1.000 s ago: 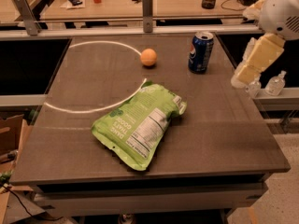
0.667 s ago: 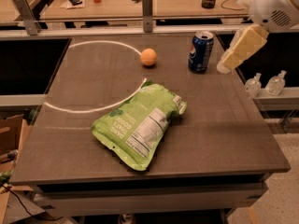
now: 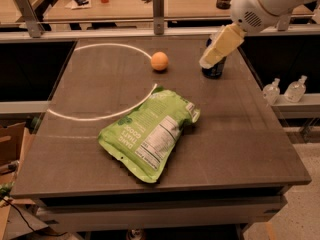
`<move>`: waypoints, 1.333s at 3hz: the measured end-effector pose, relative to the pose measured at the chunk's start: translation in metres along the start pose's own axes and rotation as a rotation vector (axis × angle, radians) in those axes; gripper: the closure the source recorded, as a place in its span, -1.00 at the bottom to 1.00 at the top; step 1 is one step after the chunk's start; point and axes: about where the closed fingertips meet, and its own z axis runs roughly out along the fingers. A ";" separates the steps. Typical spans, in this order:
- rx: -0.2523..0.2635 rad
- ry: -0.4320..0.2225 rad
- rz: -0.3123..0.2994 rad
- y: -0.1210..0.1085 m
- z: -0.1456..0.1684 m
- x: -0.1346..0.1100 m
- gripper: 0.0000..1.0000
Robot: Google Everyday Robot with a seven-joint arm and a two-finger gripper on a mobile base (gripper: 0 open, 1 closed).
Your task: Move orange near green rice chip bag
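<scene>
The orange [image 3: 159, 61] sits on the dark table [image 3: 240, 134] toward the back, just right of a white chalk arc. The green rice chip bag [image 3: 150, 131] lies flat in the middle of the table, its white nutrition panel facing up, about a hand's length in front of the orange. My gripper [image 3: 211, 59] hangs from the white arm at the upper right, above the table's back right. It is to the right of the orange and apart from it, and it holds nothing that I can see.
A blue soda can [image 3: 215, 71] stands at the back right, mostly hidden behind the gripper. Two clear bottles [image 3: 271, 90] stand on a ledge off the table's right edge. A rail with metal posts [image 3: 158, 6] runs behind the table.
The arm has swung left, from beyond the table's right edge to in front of the soda can. The orange and the bag have not moved.
</scene>
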 end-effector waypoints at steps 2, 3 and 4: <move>-0.077 -0.004 0.009 0.000 0.053 -0.030 -1.00; -0.077 -0.004 0.009 0.000 0.053 -0.030 -1.00; -0.124 0.006 0.043 0.019 0.071 -0.023 -1.00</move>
